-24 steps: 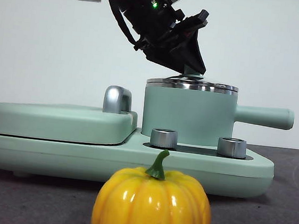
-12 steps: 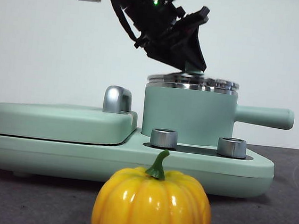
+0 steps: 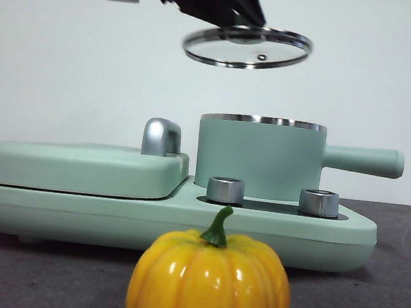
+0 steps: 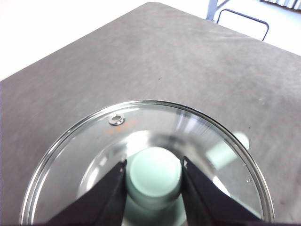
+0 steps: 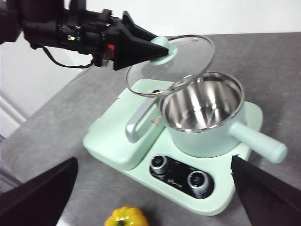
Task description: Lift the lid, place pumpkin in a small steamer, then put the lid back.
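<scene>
My left gripper (image 3: 238, 14) is shut on the mint-green knob (image 4: 154, 176) of the glass lid (image 3: 247, 47) and holds the lid in the air, well above the small steamer (image 3: 259, 160) and a little to its left. The lid is tilted. The steamer stands open on the appliance, and its bare steel inside (image 5: 202, 101) shows in the right wrist view. The yellow-orange pumpkin (image 3: 210, 283) with a green stem sits on the table in front of the appliance, and also shows in the right wrist view (image 5: 126, 217). My right gripper (image 5: 154, 161) is open and empty, high above the table.
The steamer's long handle (image 3: 363, 160) points right. The wide mint-green appliance base (image 3: 75, 206) carries a flat griddle cover (image 3: 79, 166) with a chrome handle (image 3: 159, 136) on the left and two chrome knobs (image 3: 225, 190) in front of the pot.
My left gripper has lifted the lid off the steamer and carried it up and to the left. The steamer now stands open. The pumpkin has not moved.
</scene>
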`<action>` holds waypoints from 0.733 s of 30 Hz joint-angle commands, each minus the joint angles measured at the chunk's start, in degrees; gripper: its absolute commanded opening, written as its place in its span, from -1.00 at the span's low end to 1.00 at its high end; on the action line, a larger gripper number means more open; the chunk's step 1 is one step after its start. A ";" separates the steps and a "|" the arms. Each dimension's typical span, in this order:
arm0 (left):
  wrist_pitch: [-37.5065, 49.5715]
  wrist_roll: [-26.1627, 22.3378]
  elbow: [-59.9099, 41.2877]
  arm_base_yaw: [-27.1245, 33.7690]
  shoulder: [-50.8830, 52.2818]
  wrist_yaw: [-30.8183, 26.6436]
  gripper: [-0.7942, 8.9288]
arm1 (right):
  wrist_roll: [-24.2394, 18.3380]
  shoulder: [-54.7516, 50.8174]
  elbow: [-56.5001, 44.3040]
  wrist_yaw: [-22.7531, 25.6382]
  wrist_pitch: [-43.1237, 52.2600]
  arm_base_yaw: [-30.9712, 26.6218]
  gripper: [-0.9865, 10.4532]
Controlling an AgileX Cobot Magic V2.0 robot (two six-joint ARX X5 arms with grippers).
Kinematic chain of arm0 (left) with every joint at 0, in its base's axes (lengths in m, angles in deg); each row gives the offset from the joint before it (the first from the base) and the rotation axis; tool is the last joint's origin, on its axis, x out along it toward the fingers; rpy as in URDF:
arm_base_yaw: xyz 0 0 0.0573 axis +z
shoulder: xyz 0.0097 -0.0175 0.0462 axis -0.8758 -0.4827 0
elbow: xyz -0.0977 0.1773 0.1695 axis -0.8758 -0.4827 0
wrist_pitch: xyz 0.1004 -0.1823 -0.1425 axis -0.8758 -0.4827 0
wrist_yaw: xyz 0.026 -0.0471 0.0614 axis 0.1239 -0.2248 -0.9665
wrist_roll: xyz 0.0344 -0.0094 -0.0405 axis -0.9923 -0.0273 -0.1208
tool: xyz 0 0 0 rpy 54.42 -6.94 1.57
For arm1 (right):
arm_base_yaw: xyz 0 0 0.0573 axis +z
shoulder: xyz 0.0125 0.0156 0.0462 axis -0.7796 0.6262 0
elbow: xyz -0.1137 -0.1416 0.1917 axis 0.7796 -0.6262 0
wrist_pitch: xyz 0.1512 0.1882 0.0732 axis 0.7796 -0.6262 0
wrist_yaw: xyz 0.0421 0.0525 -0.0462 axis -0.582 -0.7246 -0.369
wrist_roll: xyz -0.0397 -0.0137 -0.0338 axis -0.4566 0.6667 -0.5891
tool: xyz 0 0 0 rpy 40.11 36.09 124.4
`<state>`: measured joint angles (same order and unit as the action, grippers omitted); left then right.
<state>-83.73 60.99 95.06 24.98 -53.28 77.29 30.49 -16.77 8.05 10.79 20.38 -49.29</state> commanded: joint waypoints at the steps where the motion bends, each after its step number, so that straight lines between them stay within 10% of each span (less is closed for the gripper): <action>1: -2.84 -0.11 1.62 0.74 1.49 0.44 -0.67 | 2.27 1.36 0.90 -1.90 -0.02 0.55 0.03; 12: -8.66 -1.33 1.62 6.25 7.41 0.44 -0.67 | 6.32 10.01 0.92 0.07 0.02 10.01 0.02; 22: -11.41 -1.97 1.62 9.88 11.39 0.44 -0.67 | 10.16 23.02 0.92 17.27 0.94 30.27 0.02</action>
<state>-96.49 59.64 95.06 34.97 -42.76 77.26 39.18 5.05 8.07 26.31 20.79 -21.05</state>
